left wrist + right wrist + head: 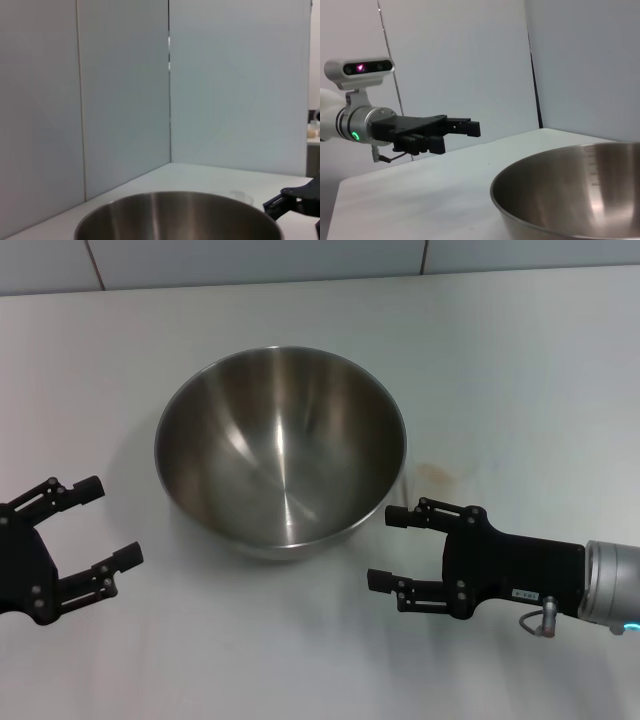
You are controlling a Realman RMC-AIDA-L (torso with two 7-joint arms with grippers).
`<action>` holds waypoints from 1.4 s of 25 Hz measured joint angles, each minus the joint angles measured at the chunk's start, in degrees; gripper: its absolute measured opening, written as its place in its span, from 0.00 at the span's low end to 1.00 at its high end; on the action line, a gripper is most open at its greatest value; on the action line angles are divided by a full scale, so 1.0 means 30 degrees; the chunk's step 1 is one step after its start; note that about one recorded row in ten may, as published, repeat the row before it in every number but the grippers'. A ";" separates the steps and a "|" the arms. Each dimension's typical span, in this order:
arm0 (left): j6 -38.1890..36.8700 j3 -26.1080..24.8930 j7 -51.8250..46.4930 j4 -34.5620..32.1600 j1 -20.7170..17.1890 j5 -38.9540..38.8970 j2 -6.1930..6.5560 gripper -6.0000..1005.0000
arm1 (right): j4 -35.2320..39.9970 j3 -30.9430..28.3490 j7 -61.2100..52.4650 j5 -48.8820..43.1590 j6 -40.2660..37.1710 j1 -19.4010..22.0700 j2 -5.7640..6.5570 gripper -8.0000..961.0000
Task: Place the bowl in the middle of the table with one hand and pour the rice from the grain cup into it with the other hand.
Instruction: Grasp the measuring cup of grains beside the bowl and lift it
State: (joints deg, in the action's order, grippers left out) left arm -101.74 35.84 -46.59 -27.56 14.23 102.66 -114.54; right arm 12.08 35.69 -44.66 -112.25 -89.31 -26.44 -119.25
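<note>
So the bowl [281,452] sits upright about mid-table [520,370], a bit toward the left edge from dead centre, and it's empty: nothing but shiny steel inside. There's a faint brownish, see-through cup [437,473] on the white top just off its right side.

Both grippers are on the near side of it, neither touching. The left gripper [100,521] is out near the left edge, fingers spread wide, holding nothing. The right gripper [393,549] is closer, just beside the near right part of the rim, fingers also spread and empty. The right wrist view shows the left gripper [465,129] hanging above the table, clear of the bowl [575,192].

My read: the bowl-placing part looks pretty much done, and the pouring hasn't started. Thing is, I can only faintly make out the cup, and can't find any rice anywhere in these views. In the left wrist view there's a faint pale ring just past the bowl [180,217], which is probably the cup.

So the next move needs one arm to go and grab the cup, keeping it upright on the way over, then tip it above the bowl.
</note>
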 joint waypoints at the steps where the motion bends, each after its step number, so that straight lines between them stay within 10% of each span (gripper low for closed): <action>1: 0.0000 0.0000 0.0000 0.0000 0.0000 0.0000 0.0000 0.82 | -0.0020 -0.0001 0.0000 0.0001 0.0000 0.0011 -0.0002 0.83; 20: 0.0875 -0.0161 0.0177 0.0052 0.0269 0.0900 -0.0048 0.82 | -0.1287 -0.0433 0.1505 0.0589 -0.0640 0.1004 -0.0106 0.83; 35: 0.1032 -0.0170 0.0014 0.0189 0.1037 0.0917 0.0060 0.82 | -1.1123 -0.7921 1.5505 0.4521 -0.0412 0.5129 -0.0187 0.83</action>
State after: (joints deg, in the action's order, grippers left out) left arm -98.65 35.33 -46.55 -26.99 17.34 105.41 -114.36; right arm -21.29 11.93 1.86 -98.69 -90.54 -11.06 -119.81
